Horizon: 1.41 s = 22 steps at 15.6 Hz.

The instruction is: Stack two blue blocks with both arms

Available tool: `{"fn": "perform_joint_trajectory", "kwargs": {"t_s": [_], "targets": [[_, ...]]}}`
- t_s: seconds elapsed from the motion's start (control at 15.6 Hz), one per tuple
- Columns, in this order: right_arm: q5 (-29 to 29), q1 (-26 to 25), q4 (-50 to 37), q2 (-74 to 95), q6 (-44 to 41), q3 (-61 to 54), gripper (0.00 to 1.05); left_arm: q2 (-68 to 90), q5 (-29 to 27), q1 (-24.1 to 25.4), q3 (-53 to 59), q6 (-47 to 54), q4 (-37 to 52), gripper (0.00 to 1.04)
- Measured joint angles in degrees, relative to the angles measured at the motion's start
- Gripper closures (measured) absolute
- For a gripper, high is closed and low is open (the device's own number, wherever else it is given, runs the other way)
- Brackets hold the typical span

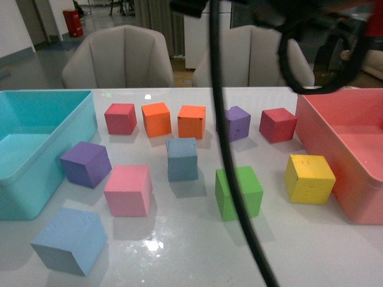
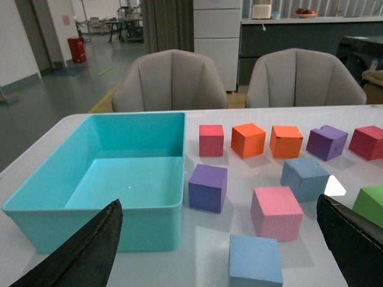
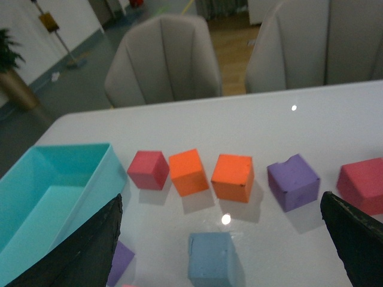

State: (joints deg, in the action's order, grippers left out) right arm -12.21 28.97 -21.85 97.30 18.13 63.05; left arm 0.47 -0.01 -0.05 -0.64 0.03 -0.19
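One pale blue block (image 1: 182,159) stands in the middle of the white table; the other blue block (image 1: 70,240) sits turned at the front left. In the left wrist view, my left gripper (image 2: 218,202) is open. The front blue block (image 2: 255,261) lies low between its black fingers (image 2: 90,251), and the middle one (image 2: 306,177) is further off. My right gripper (image 3: 221,196) is open above the table, with the middle blue block (image 3: 209,258) between its fingers (image 3: 353,239) and below them. The front view shows only black arm parts and a cable (image 1: 227,149).
A turquoise bin (image 1: 36,149) stands at the left and a pink bin (image 1: 347,155) at the right. Red (image 1: 120,118), orange (image 1: 157,119), purple (image 1: 85,164), pink (image 1: 127,190), green (image 1: 238,192) and yellow (image 1: 309,178) cubes surround the blue blocks. Chairs stand beyond the far edge.
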Motion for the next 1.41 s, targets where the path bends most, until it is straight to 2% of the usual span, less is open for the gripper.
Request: {"fn": "perform_joint_trajectory", "kwargs": {"t_s": [0.06,0.13,0.19,0.39,0.51,0.58,0.71,1.41], "targets": [[-2.6,0.4,-4.5,-4.4,-1.4,-5.3,0.08,0.0,0.0,0.0,0.0,0.0,0.0,0.07],[-9.9,0.6,-14.3,-9.7,-6.1,-13.5,0.18,0.0,0.0,0.0,0.0,0.0,0.0,0.07],[-11.4,-4.5,-19.0,-24.9,-14.3,-31.7,0.42,0.0,0.0,0.0,0.0,0.0,0.0,0.07],[-0.6,-17.5,-6.0,-47.3,-16.8,-47.3,0.73,0.0,0.0,0.0,0.0,0.0,0.0,0.07],[9.1,-26.0,5.5,-62.6,-17.4,-51.1,0.91,0.0,0.0,0.0,0.0,0.0,0.0,0.07],[10.8,-29.3,10.0,-70.9,-17.6,-52.1,1.02,0.0,0.0,0.0,0.0,0.0,0.0,0.07],[12.2,-28.9,10.7,-78.5,-17.8,-53.9,1.03,0.0,0.0,0.0,0.0,0.0,0.1,0.07],[12.2,-29.0,14.5,-86.9,-17.8,-60.1,1.03,0.0,0.0,0.0,0.0,0.0,0.0,0.07]]}}
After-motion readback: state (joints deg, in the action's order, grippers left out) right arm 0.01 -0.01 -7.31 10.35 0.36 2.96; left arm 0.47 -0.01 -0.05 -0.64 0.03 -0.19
